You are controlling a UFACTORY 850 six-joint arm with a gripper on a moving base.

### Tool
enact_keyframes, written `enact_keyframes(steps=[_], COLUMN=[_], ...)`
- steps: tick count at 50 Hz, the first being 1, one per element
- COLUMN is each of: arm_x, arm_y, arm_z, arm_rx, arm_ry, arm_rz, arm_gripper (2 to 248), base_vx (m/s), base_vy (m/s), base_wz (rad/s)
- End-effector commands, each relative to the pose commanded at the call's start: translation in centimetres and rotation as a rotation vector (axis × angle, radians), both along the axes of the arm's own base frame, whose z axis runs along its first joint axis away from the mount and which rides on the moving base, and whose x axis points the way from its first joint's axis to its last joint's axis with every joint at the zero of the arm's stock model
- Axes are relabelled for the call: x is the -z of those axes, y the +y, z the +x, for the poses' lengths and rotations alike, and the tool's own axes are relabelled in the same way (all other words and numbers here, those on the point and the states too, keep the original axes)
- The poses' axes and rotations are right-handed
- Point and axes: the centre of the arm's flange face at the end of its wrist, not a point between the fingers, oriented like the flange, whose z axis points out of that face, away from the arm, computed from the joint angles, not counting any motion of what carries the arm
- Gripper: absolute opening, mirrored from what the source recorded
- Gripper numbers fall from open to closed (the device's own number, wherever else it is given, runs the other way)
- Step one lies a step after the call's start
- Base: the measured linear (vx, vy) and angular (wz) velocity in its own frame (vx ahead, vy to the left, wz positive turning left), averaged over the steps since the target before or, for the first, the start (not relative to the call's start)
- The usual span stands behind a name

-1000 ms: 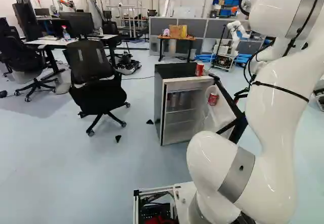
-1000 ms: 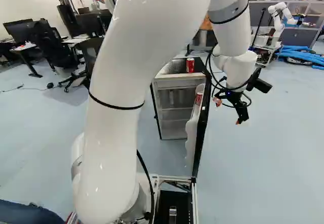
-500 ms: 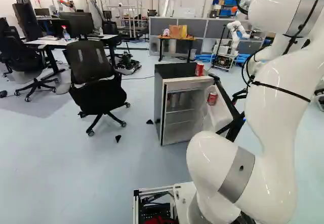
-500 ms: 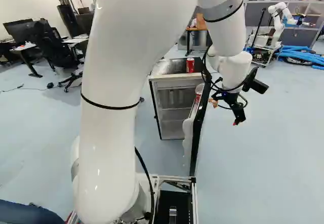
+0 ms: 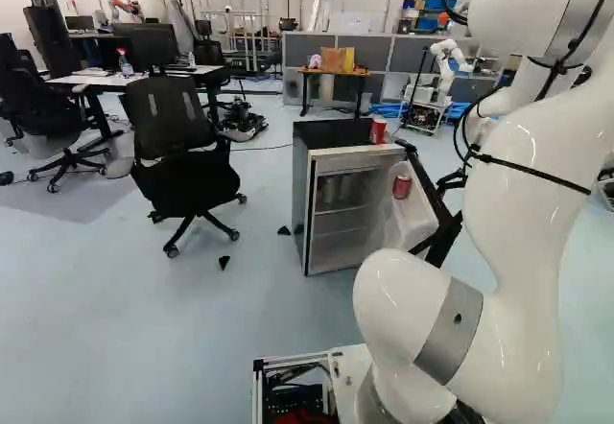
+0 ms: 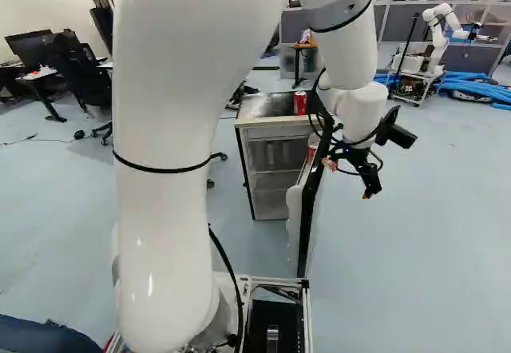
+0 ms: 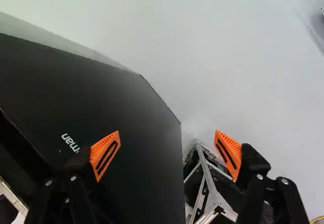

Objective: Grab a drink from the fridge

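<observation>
My gripper stands spread by the outer, right side of the open door, probably to steer it; a red can sits on its inner, left side, another can atop the fridge at left

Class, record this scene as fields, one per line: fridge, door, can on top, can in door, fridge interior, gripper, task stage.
Fridge: boxy, dark-sided fridge, on the floor
Door: black door with white lining, open
Can on top: red cylindrical can, upright
Can in door: second red can, at the door's inner side
Interior: dim shapes, kind unclear
Gripper: black, orange-padded two-finger gripper, open, empty, outside the door
Task stage: no drink grasped
</observation>
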Motion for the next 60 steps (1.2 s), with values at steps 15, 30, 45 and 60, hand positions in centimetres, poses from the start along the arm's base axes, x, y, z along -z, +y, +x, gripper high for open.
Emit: enact_keyframes(steps=[15,30,45,60], arm_x=[-0.1,-0.2,-0.3,-0.5], arm_y=[1.6,3.3,5.1,7.2], arm_z=[-0.6,-1.1,-1.5,-1.9], arm_rx=[-0.01,-0.021,-0.039,-0.061], arm_ry=[-0.012,-0.026,-0.042,-0.061], arm_rz=[-0.022,-0.046,-0.071,-0.098], arm_gripper=[247,247,247,247], base_vx=[0.0,0.0,0.0,0.0], base_vy=[0.0,0.0,0.0,0.0], base_wz=[0.0,0.0,0.0,0.0])
